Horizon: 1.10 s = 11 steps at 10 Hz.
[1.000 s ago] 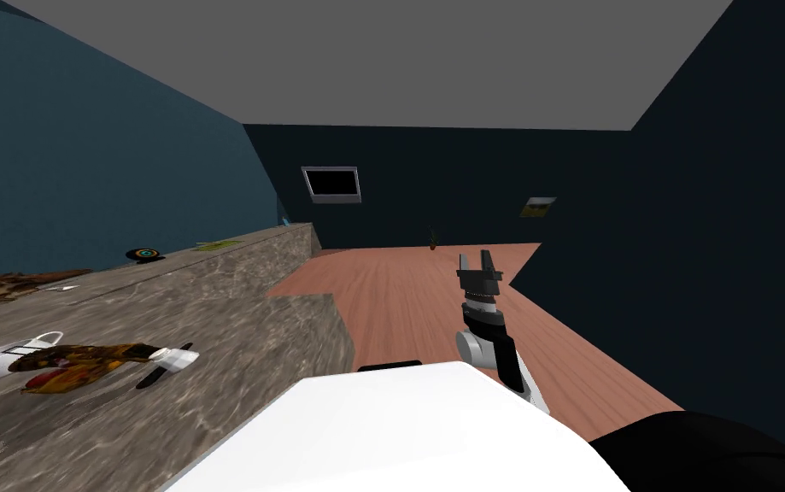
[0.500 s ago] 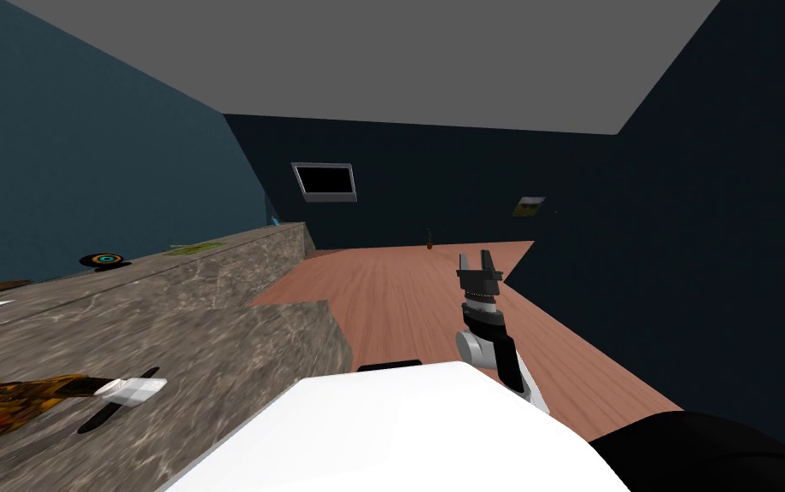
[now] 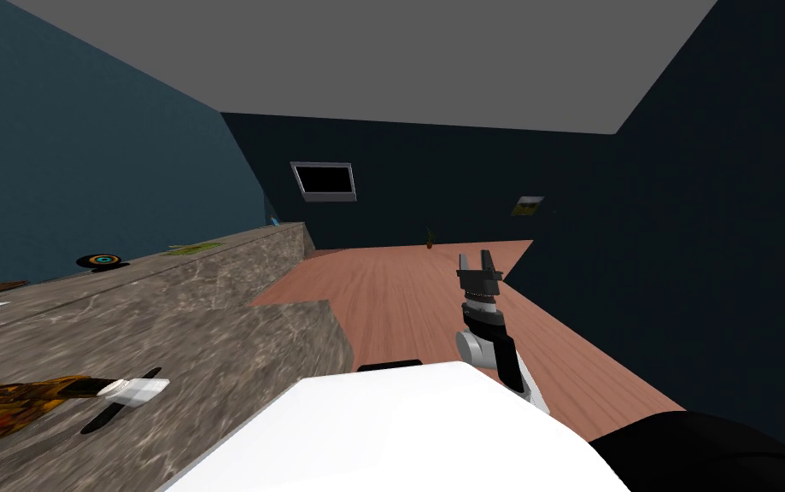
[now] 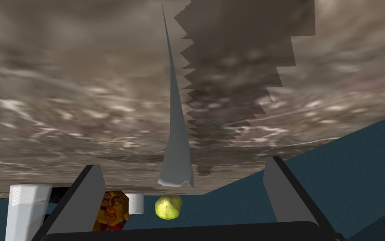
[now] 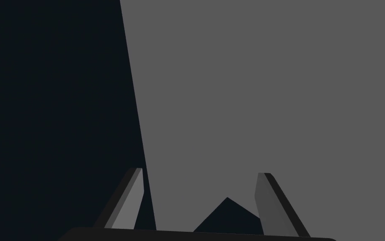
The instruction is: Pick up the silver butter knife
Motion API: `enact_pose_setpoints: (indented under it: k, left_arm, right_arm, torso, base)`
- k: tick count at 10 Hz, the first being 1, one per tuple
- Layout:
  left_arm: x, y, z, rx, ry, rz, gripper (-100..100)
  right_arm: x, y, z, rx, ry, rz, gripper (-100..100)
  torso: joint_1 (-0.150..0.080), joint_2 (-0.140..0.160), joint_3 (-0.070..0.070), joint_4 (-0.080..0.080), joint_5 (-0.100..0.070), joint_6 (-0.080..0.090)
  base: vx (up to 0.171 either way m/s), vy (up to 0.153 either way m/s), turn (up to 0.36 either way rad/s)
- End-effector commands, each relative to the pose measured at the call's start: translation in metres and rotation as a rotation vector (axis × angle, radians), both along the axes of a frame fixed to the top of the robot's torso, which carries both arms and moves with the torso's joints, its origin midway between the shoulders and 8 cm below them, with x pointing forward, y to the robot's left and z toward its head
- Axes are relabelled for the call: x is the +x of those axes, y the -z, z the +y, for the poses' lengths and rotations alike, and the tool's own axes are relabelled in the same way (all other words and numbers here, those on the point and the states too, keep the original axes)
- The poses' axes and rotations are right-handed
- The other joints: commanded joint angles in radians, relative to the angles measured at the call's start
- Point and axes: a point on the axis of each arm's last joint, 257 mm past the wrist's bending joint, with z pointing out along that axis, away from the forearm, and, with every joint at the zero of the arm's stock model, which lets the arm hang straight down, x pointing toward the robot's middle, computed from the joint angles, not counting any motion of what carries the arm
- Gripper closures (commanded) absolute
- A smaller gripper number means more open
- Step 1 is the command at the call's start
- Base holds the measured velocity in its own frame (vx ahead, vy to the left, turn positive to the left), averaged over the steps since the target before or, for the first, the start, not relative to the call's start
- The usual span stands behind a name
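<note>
— Over the last second our own head camera has moved, so everything on the marbled grey-brown stone tabletop (image 3: 211, 325) now sits nearer the view's left edge. In the last half second we barely shift at all. As far as we can tell, the things themselves lie where they did.

— Agreed. Where is the slim silver-grey butter knife (image 4: 177, 125)?

— It lies flat on that tabletop, straight ahead of our left jaws. Their two dark fingers (image 4: 84, 190) stand spread wide and hold nothing. One finger is on each side of the knife's line, and neither touches it.

— And its long axis?

— It runs directly away from the left jaws, along the way that hand looks. The thin tapered end lies nearest us, and the broader end points away. We cannot tell which end is the handle.

— The right jaws?

— They are spread and empty too, with their fingers (image 5: 128, 201) raised over the reddish wooden floor (image 3: 416, 290), well apart from the tabletop. The left arm is plainly the nearer one.

— Then we judge the coming move to be an advance along the knife's axis and down onto it. That way the fingers close across its narrow width, not along its length.
</note>
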Motion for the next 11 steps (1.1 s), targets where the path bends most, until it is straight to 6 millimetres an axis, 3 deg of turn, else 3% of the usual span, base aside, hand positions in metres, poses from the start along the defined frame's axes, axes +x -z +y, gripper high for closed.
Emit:
enact_pose_setpoints:
  k: [1, 5, 6, 7, 10, 11]
  left_arm:
    - [0.0, 0.0, 0.0, 0.0, 0.0, 0.0, 100]
    - [-0.005, 0.0, 0.0, 0.0, -0.007, 0.012, 100]
    - [-0.005, 0.0, 0.0, 0.001, -0.006, 0.011, 0]
    - [-0.001, -0.007, -0.003, 0.001, 0.001, 0.003, 100]
    - [-0.001, -0.01, -0.005, 0.001, 0.004, 0.003, 100]
    - [0.0, -0.01, -0.005, 0.001, 0.004, 0.003, 0]
  right_arm:
    - [0.0, 0.0, 0.0, 0.0, 0.0, 0.0, 0]
    - [0.0, 0.0, 0.0, 0.0, 0.0, 0.0, 0]
    - [0.0, 0.0, 0.0, 0.0, 0.0, 0.0, 0]
    - [0.0, 0.0, 0.0, 0.0, 0.0, 0.0, 0]
    - [0.0, 0.0, 0.0, 0.0, 0.0, 0.0, 0]
    - [0.0, 0.0, 0.0, 0.0, 0.0, 0.0, 0]
  torso:
    - [0.0, 0.0, 0.0, 0.0, 0.0, 0.0]
    - [0.0, 0.002, 0.002, 0.003, 0.001, 0.002]
    - [0.0, 0.002, 0.002, 0.003, 0.001, 0.002]
    - [0.0, 0.002, 0.002, 0.003, 0.001, 0.002]
    - [-0.003, 0.001, 0.001, 0.002, 0.0, 0.001]
    - [-0.001, 0.001, 0.001, 0.002, 0.0, 0.001]
  base:
    - [0.0, 0.0, 0.0]
    - [-0.001, 0.0, 0.006]
    - [0.0, 0.0, 0.0]
    - [0.009, -0.017, 0.007]
    - [0.013, -0.029, 0.007]
    - [0.0, 0.0, 0.0]
